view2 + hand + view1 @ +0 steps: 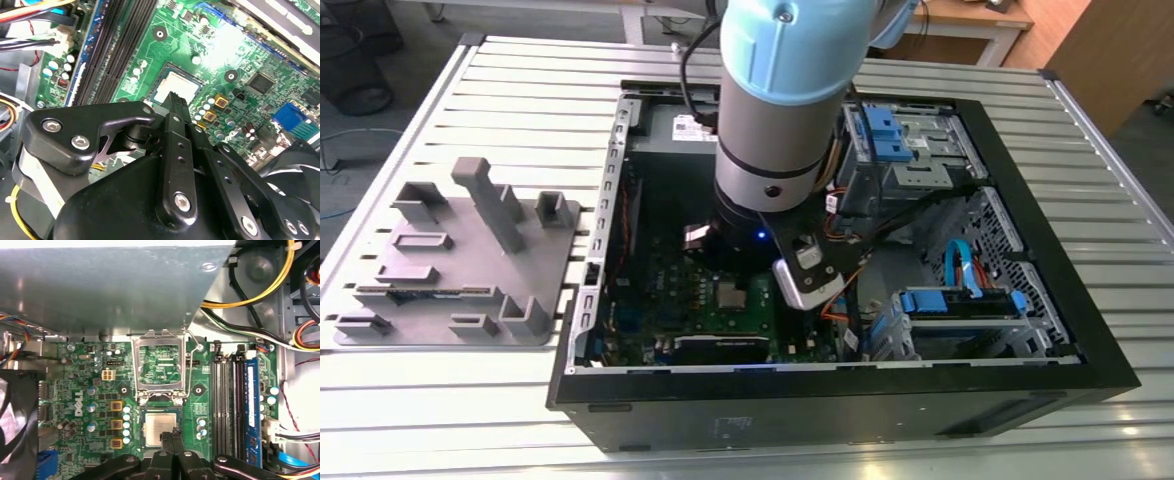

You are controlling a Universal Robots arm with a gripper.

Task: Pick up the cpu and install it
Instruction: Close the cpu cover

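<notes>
The gripper (168,434) is hovering with its 2 fingers (163,442) pressed together, pinching nothing. The cpu (159,427) is lying flat in the socket (142,432) beneath them. It is probably feeling light, stiff and fragile, best gripped by opposite edges.

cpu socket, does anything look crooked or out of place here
Nothing stands out. The cpu looks square and level in its socket, the hinged socket plate stands open beside it, and the shut tool is at the cpu's edge.
</notes>
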